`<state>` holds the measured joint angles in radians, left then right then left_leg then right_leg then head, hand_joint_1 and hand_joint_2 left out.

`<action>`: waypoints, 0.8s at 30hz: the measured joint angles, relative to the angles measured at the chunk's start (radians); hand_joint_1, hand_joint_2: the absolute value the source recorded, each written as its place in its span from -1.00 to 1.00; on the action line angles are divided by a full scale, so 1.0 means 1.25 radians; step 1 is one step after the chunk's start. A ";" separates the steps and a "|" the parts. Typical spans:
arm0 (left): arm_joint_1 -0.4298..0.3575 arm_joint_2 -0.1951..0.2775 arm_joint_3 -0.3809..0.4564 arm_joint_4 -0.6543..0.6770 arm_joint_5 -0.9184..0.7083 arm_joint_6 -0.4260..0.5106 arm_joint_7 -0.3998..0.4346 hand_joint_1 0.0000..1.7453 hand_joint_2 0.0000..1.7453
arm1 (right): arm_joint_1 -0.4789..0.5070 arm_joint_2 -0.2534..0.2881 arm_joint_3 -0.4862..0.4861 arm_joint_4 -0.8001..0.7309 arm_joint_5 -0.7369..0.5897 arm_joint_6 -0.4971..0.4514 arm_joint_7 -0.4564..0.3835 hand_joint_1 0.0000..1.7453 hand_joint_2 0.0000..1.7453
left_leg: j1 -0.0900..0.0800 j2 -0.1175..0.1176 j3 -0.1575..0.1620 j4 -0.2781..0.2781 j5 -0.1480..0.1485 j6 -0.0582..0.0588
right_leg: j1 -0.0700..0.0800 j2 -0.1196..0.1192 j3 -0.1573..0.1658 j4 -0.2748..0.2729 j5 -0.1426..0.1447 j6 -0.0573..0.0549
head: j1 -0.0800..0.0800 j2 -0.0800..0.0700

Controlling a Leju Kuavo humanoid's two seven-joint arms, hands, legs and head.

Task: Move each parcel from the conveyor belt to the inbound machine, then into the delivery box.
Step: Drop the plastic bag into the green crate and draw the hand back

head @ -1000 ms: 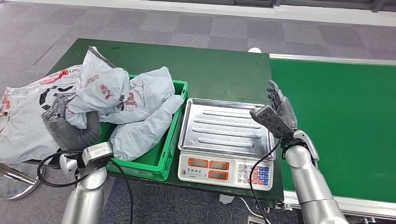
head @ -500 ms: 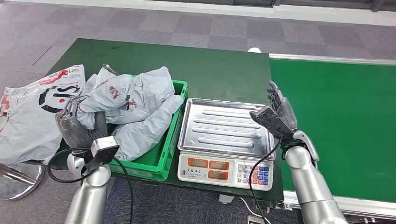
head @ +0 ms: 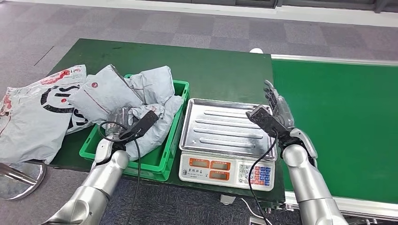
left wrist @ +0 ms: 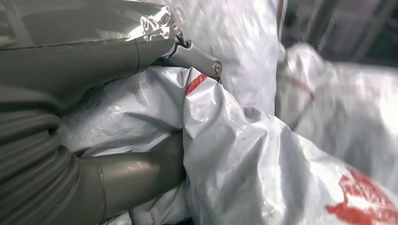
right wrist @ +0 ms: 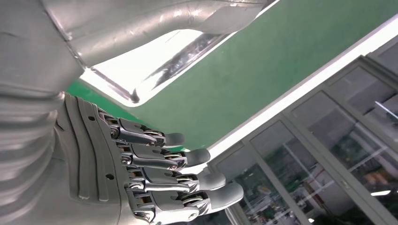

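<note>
Left hand (head: 123,123) at left-centre of head view, down in the green crate (head: 165,161), fingers (left wrist: 141,168) grasping a grey poly parcel (head: 155,126); wrist view shows thumb and fingers pressed into the crumpled plastic. More grey parcels (head: 105,91) piled in and over the crate on the dark green bench (head: 211,70). Right hand (head: 278,112) at right-centre, fingers (right wrist: 187,157) released, holding nothing, beside the scale's steel tray (head: 225,129). Green conveyor belt (head: 342,117) at right.
</note>
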<state>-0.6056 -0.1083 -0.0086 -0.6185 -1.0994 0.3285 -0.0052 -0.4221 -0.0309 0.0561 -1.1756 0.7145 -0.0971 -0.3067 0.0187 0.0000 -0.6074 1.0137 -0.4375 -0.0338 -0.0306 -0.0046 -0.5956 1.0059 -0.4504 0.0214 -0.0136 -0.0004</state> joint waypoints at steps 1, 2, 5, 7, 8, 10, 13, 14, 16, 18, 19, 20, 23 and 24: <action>-0.008 0.002 0.000 0.018 0.000 -0.014 -0.001 -0.23 1.00 | -0.002 0.002 0.000 0.001 0.001 0.001 0.000 -1.00 1.00 | 0.000 -0.001 0.001 0.000 0.000 0.000 | 0.000 -0.001 0.001 0.000 -0.001 0.000 | 0.000 0.000; -0.015 0.003 0.000 0.033 0.002 -0.024 -0.002 -0.34 1.00 | -0.004 0.003 0.000 0.003 0.001 0.002 0.000 -1.00 1.00 | 0.000 -0.001 0.002 0.000 0.000 0.000 | 0.000 -0.001 0.002 0.000 -0.001 0.000 | 0.000 0.000; -0.030 0.007 0.000 0.065 0.004 -0.035 -0.002 -0.66 1.00 | -0.012 0.005 0.000 0.008 0.001 0.005 0.000 -1.00 1.00 | 0.000 -0.001 0.005 -0.001 0.000 0.000 | 0.000 -0.001 0.005 0.000 -0.001 0.000 | 0.000 0.000; -0.035 0.008 0.000 0.075 0.004 -0.035 -0.002 -1.00 1.00 | -0.015 0.006 0.000 0.010 0.001 0.008 0.000 -1.00 1.00 | 0.000 -0.001 0.006 -0.001 0.000 0.000 | 0.000 -0.001 0.006 0.000 -0.001 0.000 | 0.000 0.000; -0.036 0.009 0.000 0.078 0.004 -0.034 -0.003 -1.00 1.00 | -0.016 0.006 0.000 0.011 0.001 0.009 0.000 -1.00 1.00 | 0.000 -0.001 0.007 -0.001 0.000 0.000 | 0.000 -0.001 0.007 0.000 -0.001 0.000 | 0.000 0.000; -0.038 0.010 0.000 0.081 0.004 -0.030 -0.006 -1.00 1.00 | -0.016 0.006 0.000 0.011 0.001 0.010 0.000 -1.00 1.00 | 0.000 -0.001 0.007 -0.001 0.000 0.000 | 0.000 -0.001 0.008 0.000 -0.001 0.000 | 0.000 0.000; -0.040 0.011 0.000 0.085 0.004 -0.018 -0.012 -1.00 1.00 | -0.015 0.006 0.000 0.011 0.001 0.011 0.000 -1.00 1.00 | 0.000 -0.001 0.008 -0.001 0.000 0.000 | 0.000 -0.001 0.008 0.000 -0.001 0.000 | 0.000 0.000; -0.040 0.011 0.000 0.085 0.004 -0.014 -0.013 -1.00 1.00 | -0.015 0.006 0.000 0.011 0.002 0.011 0.000 -1.00 1.00 | 0.000 -0.001 0.008 -0.001 0.000 0.000 | 0.000 -0.001 0.009 0.000 -0.001 0.000 | 0.000 0.000; -0.040 0.011 0.000 0.086 0.004 -0.010 -0.016 -1.00 1.00 | -0.015 0.006 0.000 0.011 0.002 0.011 0.000 -1.00 1.00 | 0.000 -0.001 0.008 -0.001 0.000 0.000 | 0.000 -0.001 0.009 0.000 -0.001 0.000 | 0.000 0.000; -0.040 0.010 0.000 0.085 0.013 -0.003 -0.027 -1.00 0.50 | -0.015 0.006 0.000 0.011 0.002 0.011 0.001 -1.00 1.00 | 0.000 -0.001 0.008 -0.001 0.000 0.000 | 0.000 -0.001 0.009 0.000 -0.001 0.000 | 0.000 0.000; -0.034 0.006 0.012 0.073 0.082 0.005 -0.104 -1.00 0.00 | -0.013 0.006 0.000 0.011 0.002 0.012 0.002 -1.00 1.00 | 0.000 -0.001 0.008 -0.001 0.000 0.000 | 0.000 -0.001 0.009 0.000 -0.001 0.000 | 0.000 0.000; -0.026 0.000 0.026 0.054 0.167 0.009 -0.192 -1.00 -0.50 | -0.011 0.006 0.000 0.011 0.002 0.012 0.004 -1.00 1.00 | 0.000 -0.001 0.009 -0.001 0.000 0.000 | 0.000 -0.001 0.009 0.000 -0.001 0.000 | 0.000 0.000; 0.017 -0.019 0.057 -0.030 0.401 0.001 -0.391 -1.00 -1.00 | -0.006 0.006 0.000 0.010 0.001 0.010 0.006 -1.00 1.00 | 0.000 -0.001 0.008 -0.001 0.000 0.000 | 0.000 -0.001 0.008 0.000 -0.001 0.000 | 0.000 0.000; 0.033 -0.023 0.058 -0.060 0.435 -0.001 -0.405 -1.00 -1.00 | -0.006 0.006 0.000 0.010 0.000 0.008 0.004 -1.00 1.00 | 0.000 -0.001 0.008 -0.001 0.000 0.000 | 0.000 -0.001 0.007 0.000 -0.001 0.000 | 0.000 0.000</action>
<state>-0.5646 -0.1374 0.0637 -0.6936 -0.5551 0.3273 -0.5109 -0.4293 -0.0233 0.0557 -1.1627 0.7147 -0.0874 -0.3014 0.0187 -0.0007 -0.5978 1.0129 -0.4369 -0.0335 -0.0307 -0.0053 -0.5864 1.0058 -0.4512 0.0214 -0.0136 -0.0004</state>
